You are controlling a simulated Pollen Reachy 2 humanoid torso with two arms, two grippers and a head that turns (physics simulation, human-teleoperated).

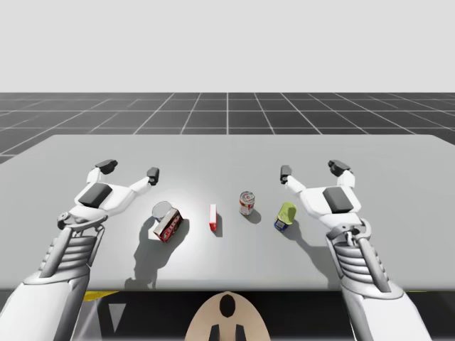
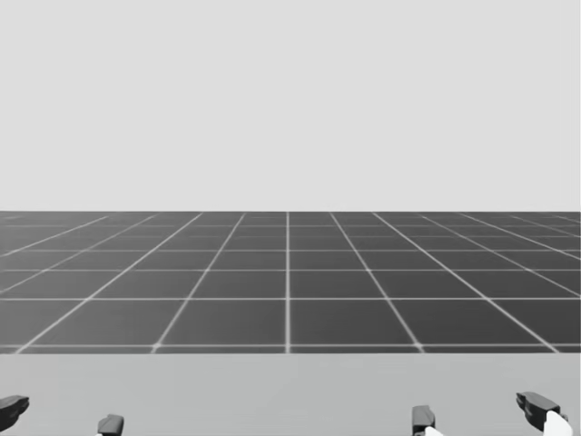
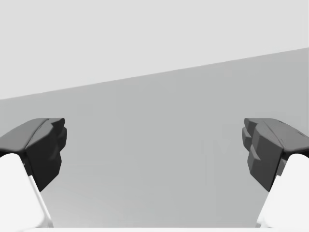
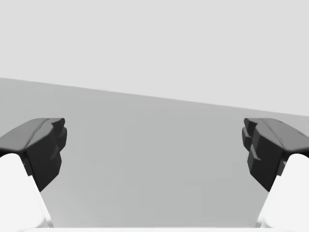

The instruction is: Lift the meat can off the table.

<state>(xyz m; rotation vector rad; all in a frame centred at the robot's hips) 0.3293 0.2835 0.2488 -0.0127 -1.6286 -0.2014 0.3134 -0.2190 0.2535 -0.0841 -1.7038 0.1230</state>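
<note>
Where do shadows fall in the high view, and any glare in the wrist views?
High view: soft shadows on the table fall toward its near edge, off the green-and-blue can, my left arm and my right arm. Left and right wrist views: flat, even grey, no glare. Head view: even too.

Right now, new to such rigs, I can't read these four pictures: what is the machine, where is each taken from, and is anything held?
A simulated humanoid torso with two arms sits at a grey table. The high view looks down from above; the head view looks out past the table's far edge; each wrist view looks along its own gripper. On the table, left to right: a grey-topped can with a red and dark box against it, a small red and white box, a small upright can, and a blue and yellow-green can, probably the meat can. The left gripper and right gripper are open and hold nothing.
</note>
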